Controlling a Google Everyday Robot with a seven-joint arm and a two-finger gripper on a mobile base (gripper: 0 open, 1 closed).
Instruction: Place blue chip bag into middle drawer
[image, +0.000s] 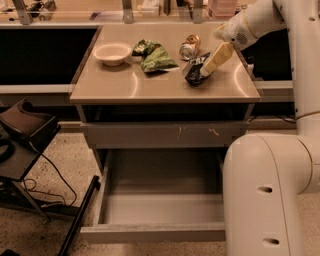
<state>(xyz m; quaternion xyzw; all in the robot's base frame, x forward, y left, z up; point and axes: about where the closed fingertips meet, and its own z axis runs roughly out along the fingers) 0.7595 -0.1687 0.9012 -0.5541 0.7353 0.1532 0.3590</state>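
blue bag (191, 73) lies crumpled on the table (150, 88), right of the middle and not far from the front edge. at far left a dark stand (24, 126) sits on the floor beside the table. on the table, a pale bowl (112, 52) is at the left, a green bag (154, 56) just beside it, then a gold can (190, 46) on its side just behind the blue bag. the tool (203, 73) slants down from the upper right, its tip hovering over the blue bag's right side; whether it is wide, narrow or gripping cannot be told. below, a scratched drawer front (160, 135) is closed. under it the middle drawer (155, 233) is pulled out, with the robot's white base (265, 195) at its right.
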